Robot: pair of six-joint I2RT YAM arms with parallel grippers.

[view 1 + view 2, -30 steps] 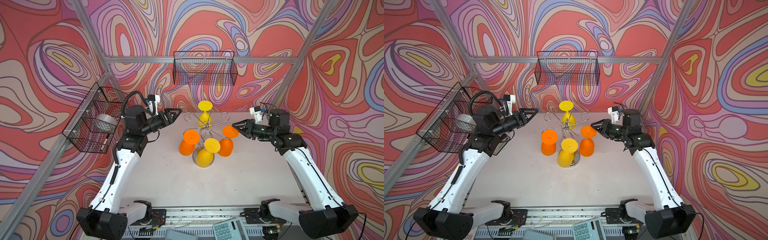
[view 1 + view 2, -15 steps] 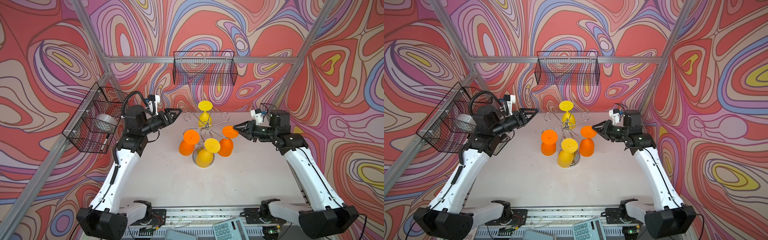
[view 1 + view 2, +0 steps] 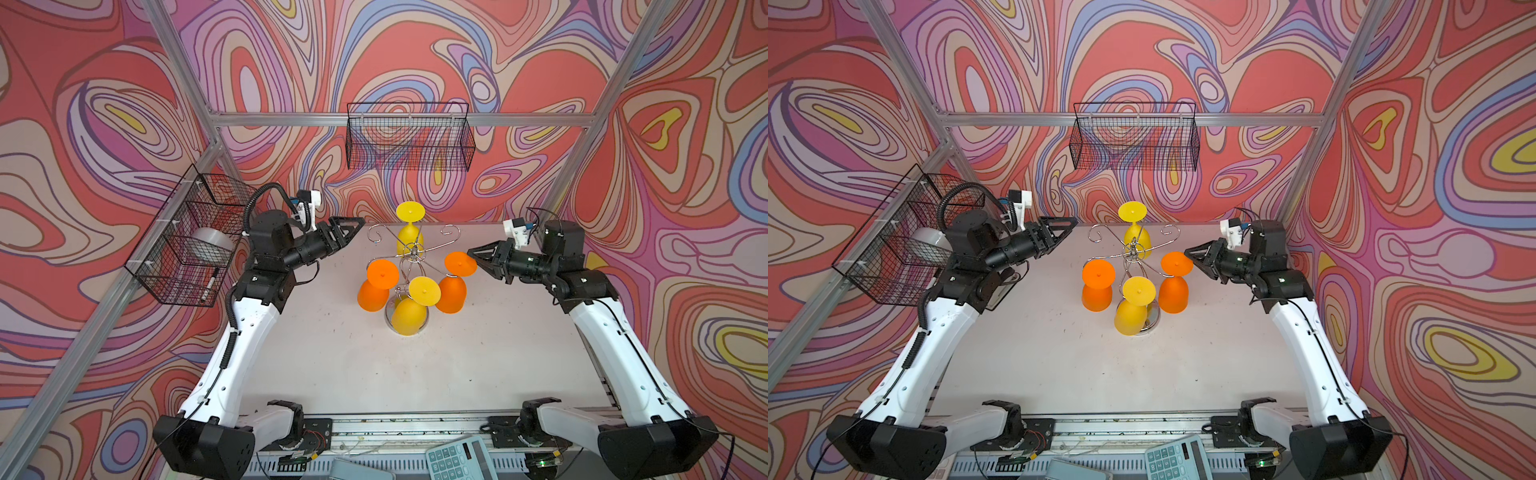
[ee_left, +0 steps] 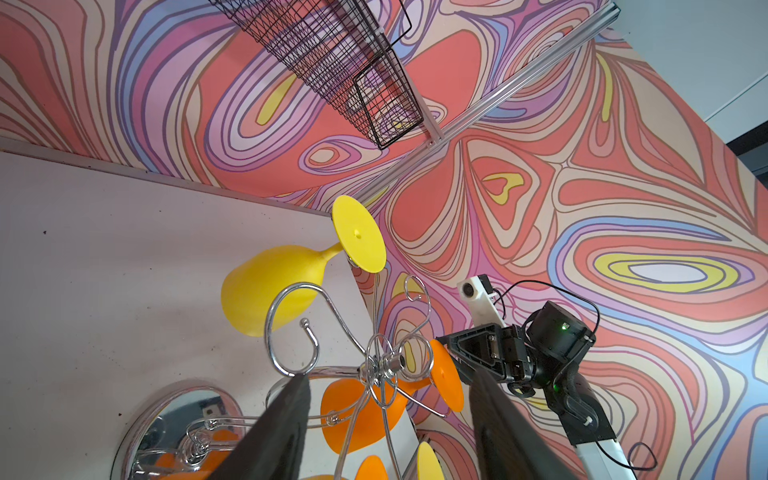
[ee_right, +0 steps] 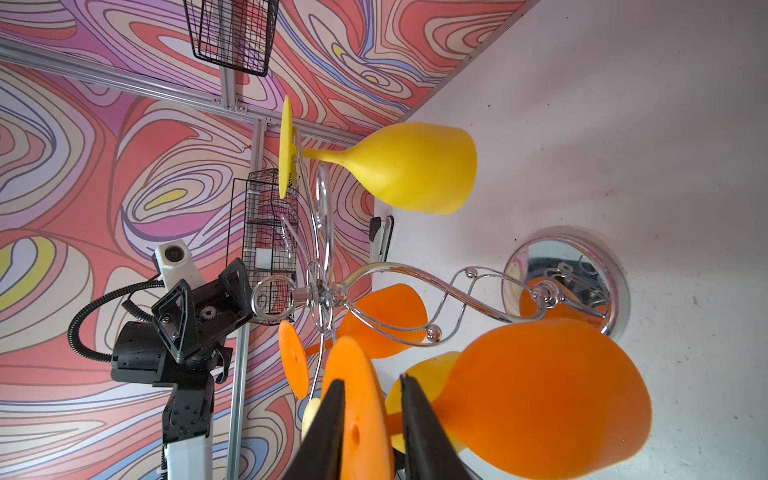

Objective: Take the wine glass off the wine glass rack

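The chrome wine glass rack (image 3: 411, 250) (image 3: 1133, 249) stands mid-table with several wine glasses hanging upside down from its hooks. The orange wine glass (image 3: 451, 293) (image 3: 1173, 293) hangs on the rack's right side. My right gripper (image 3: 473, 257) (image 5: 372, 380) straddles the edge of that glass's round foot (image 5: 357, 415), one finger (image 5: 328, 419) on its outer face and one on the stem side. Its jaws are narrow but still open. My left gripper (image 3: 359, 222) (image 4: 389, 376) hovers open at the rack's left, holding nothing.
Also on the rack are a yellow glass at the back (image 3: 410, 239), an orange one on the left (image 3: 374, 293) and a yellow one in front (image 3: 409, 318). Black mesh baskets hang on the back wall (image 3: 409, 137) and left wall (image 3: 187, 241). A calculator (image 3: 457, 459) lies at the front edge.
My right gripper has stayed at the orange glass's foot and its jaws have narrowed around it. The left arm has not moved.
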